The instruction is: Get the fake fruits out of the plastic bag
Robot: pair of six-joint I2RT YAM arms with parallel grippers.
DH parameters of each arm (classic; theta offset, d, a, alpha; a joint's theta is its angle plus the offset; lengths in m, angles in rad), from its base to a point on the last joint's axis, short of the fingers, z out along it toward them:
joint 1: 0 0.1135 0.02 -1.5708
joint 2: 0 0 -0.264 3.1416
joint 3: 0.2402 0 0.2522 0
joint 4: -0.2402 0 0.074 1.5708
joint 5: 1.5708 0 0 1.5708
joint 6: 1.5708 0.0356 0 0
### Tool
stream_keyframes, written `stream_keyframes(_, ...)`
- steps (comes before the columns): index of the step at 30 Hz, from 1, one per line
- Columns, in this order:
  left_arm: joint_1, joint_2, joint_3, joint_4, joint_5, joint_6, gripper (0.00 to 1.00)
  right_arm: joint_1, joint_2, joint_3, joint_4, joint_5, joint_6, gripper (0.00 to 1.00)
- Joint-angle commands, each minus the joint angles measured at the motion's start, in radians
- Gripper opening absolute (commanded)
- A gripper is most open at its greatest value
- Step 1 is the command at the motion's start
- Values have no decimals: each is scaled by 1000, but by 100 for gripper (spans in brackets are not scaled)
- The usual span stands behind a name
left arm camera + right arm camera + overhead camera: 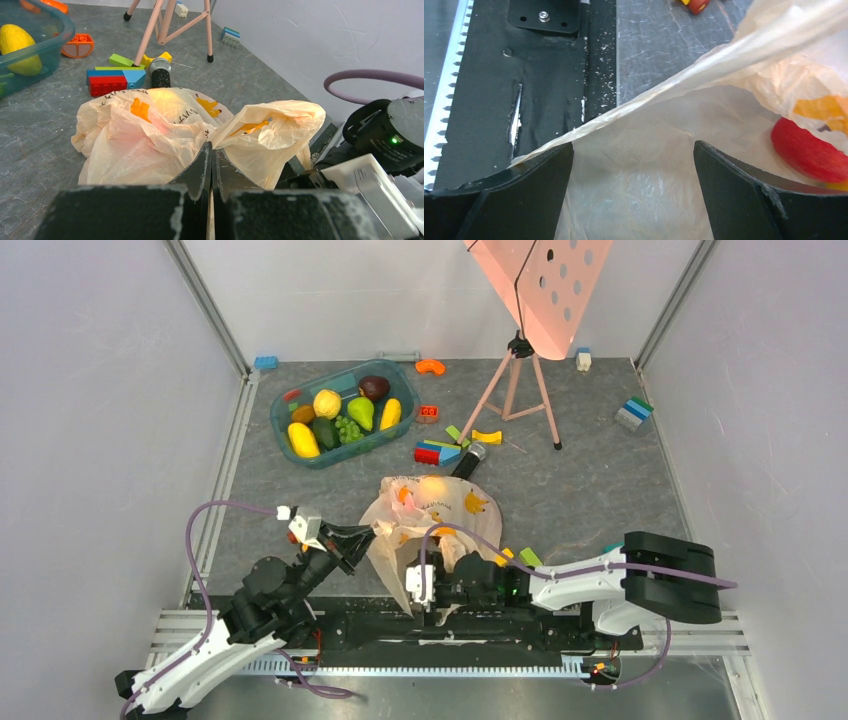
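Observation:
The cream plastic bag (pixel 432 525) lies crumpled near the table's front edge, with orange marks printed on it. My left gripper (pixel 362 537) is shut on a fold of its left edge; in the left wrist view the jaws (pixel 211 150) pinch the film of the bag (pixel 150 135). My right gripper (pixel 424 586) stands open at the bag's near side. Its fingers (pixel 549 172) straddle the bag film (pixel 649 150) without closing. A bright red fake fruit (pixel 809 152) lies inside the bag, right of the right-hand finger. Other fake fruits (pixel 345 412), yellow, green and maroon, sit in the teal tub.
The teal tub (pixel 345 457) stands at the back left. Toy blocks (pixel 438 451) and a black microphone (pixel 470 460) lie just behind the bag. A pink tripod (pixel 520 390) stands at the back centre, with more blocks (pixel 633 412) at the right.

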Motion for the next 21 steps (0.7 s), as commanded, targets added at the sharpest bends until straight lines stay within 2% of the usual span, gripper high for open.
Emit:
stream_keyframes(1, 4, -61, 9, 7, -38, -62, 2, 49, 43, 50, 47, 42, 12, 94)
stream_keyframes(9, 4, -64, 16, -13, -37, -58, 2, 17, -56, 37, 27, 235, -19, 96)
stream_keyframes(13, 4, -67, 18, -15, -37, -59, 2, -30, -71, 51, -10, 261, 2, 96)
stream_keyframes(21, 4, -67, 56, -7, -37, -43, 2, -103, -49, 76, 21, 287, 41, 95)
